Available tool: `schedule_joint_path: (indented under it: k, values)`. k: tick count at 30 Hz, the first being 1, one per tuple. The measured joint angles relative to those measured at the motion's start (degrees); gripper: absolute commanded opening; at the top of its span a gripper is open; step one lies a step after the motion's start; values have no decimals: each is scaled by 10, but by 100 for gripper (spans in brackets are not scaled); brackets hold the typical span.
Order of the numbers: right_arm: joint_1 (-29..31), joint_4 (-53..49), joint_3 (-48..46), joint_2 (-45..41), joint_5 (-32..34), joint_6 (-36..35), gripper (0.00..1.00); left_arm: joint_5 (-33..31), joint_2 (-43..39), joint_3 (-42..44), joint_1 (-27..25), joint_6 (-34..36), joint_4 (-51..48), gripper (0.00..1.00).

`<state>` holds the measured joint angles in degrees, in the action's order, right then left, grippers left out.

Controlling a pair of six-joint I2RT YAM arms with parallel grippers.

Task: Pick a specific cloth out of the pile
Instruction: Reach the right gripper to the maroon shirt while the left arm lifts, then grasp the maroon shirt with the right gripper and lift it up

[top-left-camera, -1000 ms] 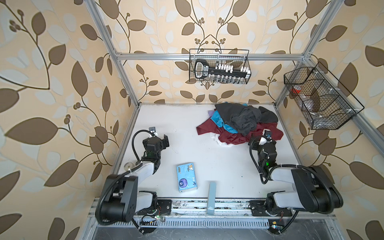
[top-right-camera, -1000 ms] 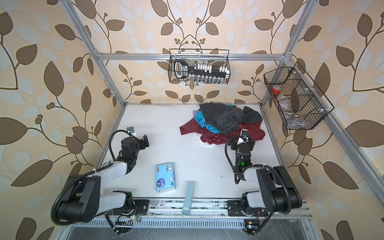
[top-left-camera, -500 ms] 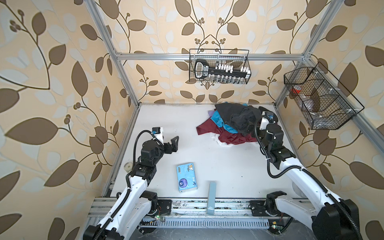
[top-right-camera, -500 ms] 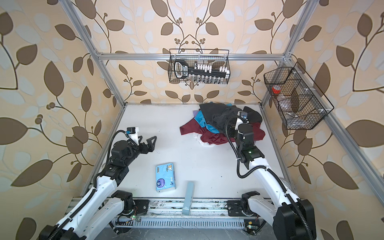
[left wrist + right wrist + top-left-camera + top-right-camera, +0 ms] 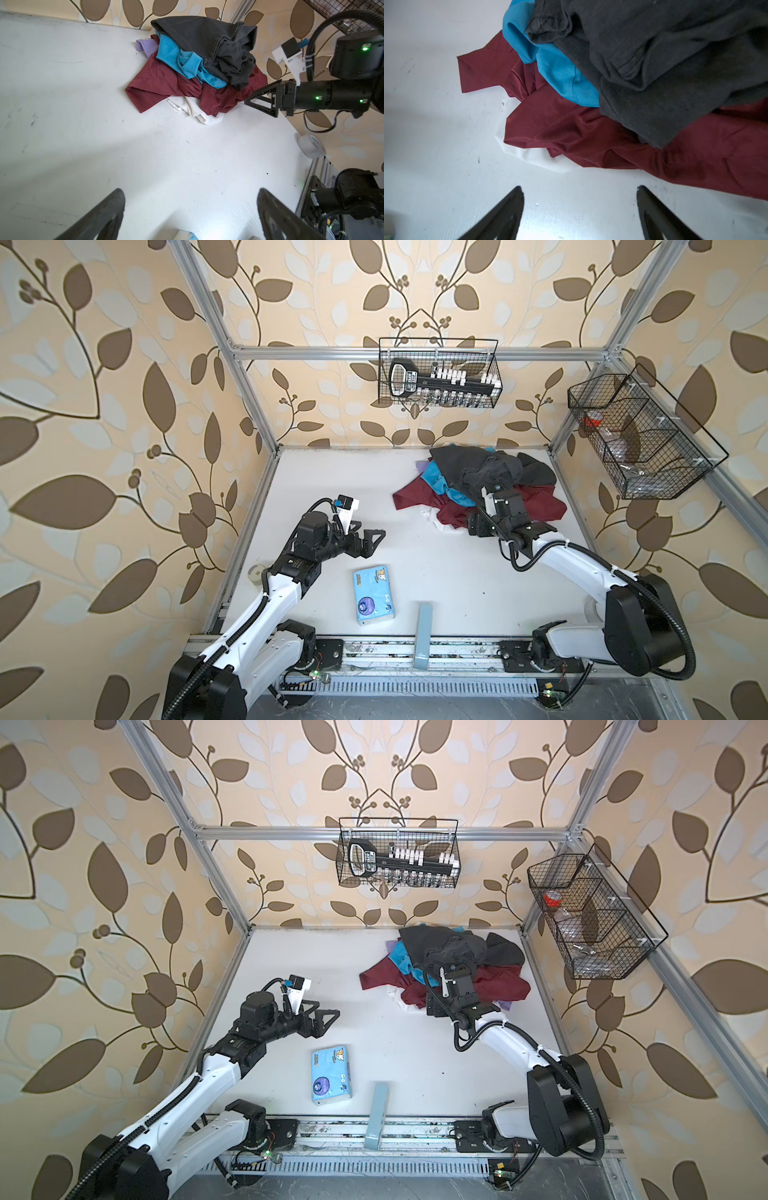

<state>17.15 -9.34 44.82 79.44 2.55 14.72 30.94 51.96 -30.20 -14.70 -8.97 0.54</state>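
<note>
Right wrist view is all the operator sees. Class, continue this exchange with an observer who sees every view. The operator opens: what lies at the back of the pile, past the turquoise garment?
Observer: A lilac garment pokes out beside the turquoise garment at the back of the pile.
Operator: Where is the left hand?
Observer: It is open over bare table, well apart from the pile.
Operator: Anything else on the table?
Observer: A blue tissue pack lies near the front edge, away from the maroon cloth.
</note>
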Motion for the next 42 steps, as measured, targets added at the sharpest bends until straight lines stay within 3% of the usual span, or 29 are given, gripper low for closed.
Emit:
schedule_joint_path:
  k: [8,15,22,28,34,42]
  values:
    - [-14,6,40,121,-15,21,72,11,-24,0,-15,11,0,99]
    - [-16,19,60,150,-7,38,71,16,-26,0,-15,16,0,99]
    - [-25,35,83,174,4,47,41,16,-26,0,-15,18,0,99]
    - [-31,35,91,189,4,49,0,16,-26,0,-15,22,0,99]
    - [-31,10,92,146,16,51,0,16,-27,0,-15,26,0,99]
    - [-26,-42,122,-17,53,33,0,14,-39,0,-19,26,-1,99]
